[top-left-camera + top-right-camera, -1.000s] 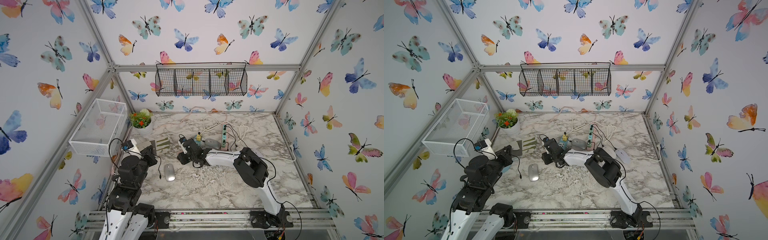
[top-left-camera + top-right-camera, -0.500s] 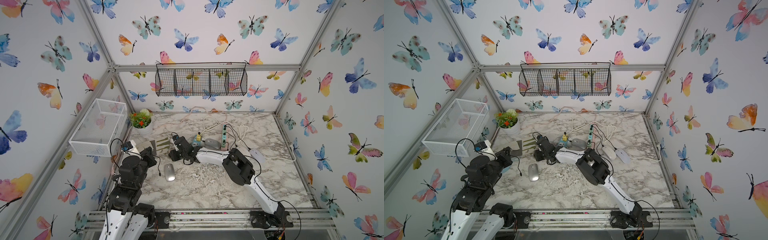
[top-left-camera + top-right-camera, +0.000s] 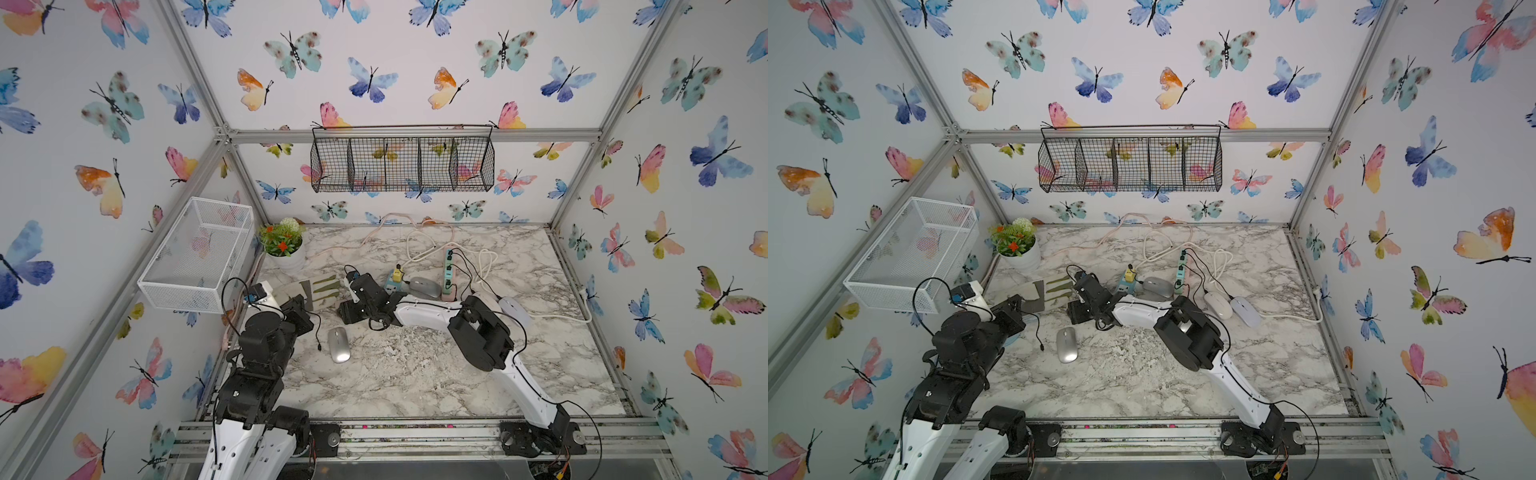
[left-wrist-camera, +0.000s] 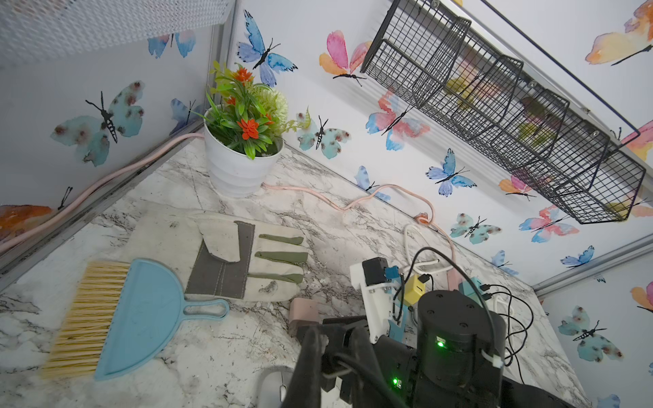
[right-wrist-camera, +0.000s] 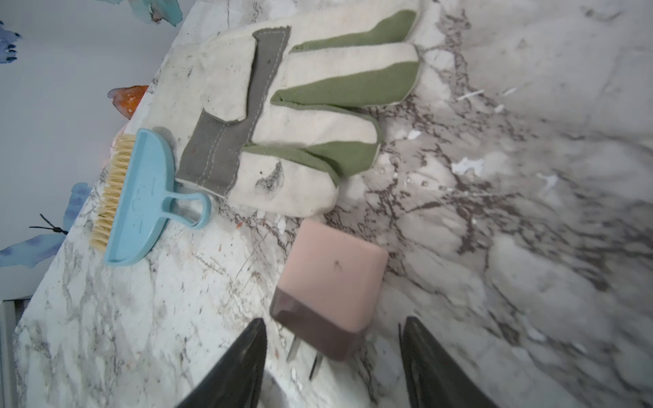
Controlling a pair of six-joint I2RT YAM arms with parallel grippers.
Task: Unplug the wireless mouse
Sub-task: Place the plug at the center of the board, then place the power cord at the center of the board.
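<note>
Plainly, the silver wireless mouse (image 3: 338, 350) lies flat on the marble surface (image 3: 415, 386), toward the front and on the left arm's side, its long axis running roughly front to back and only a little askew. Just beside it, on the side facing the left arm, is the small plug (image 3: 318, 347) of a black cable (image 3: 320, 330). Pale marble shows between plug and mouse in both top views, so I judge the lead is already out of the mouse. From the plug the cable curves up to the left arm's wrist, where the left fingers (image 4: 307, 356) are closed together. Whether they pinch the cable I cannot tell: the arm hides that spot from above, and the left wrist view shows only a dark wedge with the mouse's edge beside it. The mouse sits well below those fingers, toward the middle of the surface from them, so the left arm is not the nearer. The right fingers (image 5: 240, 364) are farther back, close behind the mouse. They are spread open on either side of the pronged end of a pink adapter (image 5: 332, 279), which lies near a glove (image 5: 304, 116); there is a gap on both sides and nothing is gripped. Any remaining move, I judge, falls to the left arm: carry the cable away across the mouse's long axis, so the plug does not drag it
</note>
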